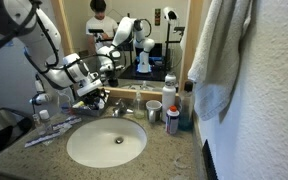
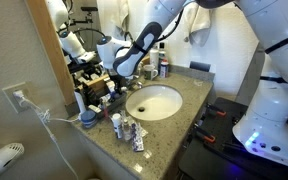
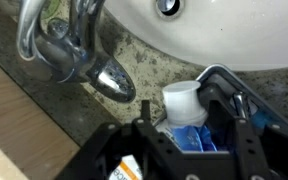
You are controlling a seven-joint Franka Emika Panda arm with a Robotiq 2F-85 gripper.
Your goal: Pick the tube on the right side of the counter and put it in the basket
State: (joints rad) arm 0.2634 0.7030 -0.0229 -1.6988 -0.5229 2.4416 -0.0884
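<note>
In the wrist view my gripper [image 3: 189, 128] is open around the tube [image 3: 181, 100]. The tube's white cap points away from me and its blue body sits between the fingers. The dark rim of the basket [image 3: 227, 72] lies just right of the tube, with a metal item inside it. In both exterior views the gripper [image 1: 91, 94] [image 2: 107, 82] hangs low over the back of the counter beside the faucet, by the mirror. The tube itself is too small to make out there.
The chrome faucet [image 3: 79, 55] is right beside the gripper. The round white sink bowl [image 1: 106, 142] [image 2: 154, 101] fills the counter's middle. Cups and a bottle [image 1: 170, 118] stand at one end, toothbrush-like sticks [image 1: 46, 135] and small bottles [image 2: 130, 130] at the other. A towel [image 1: 219, 50] hangs nearby.
</note>
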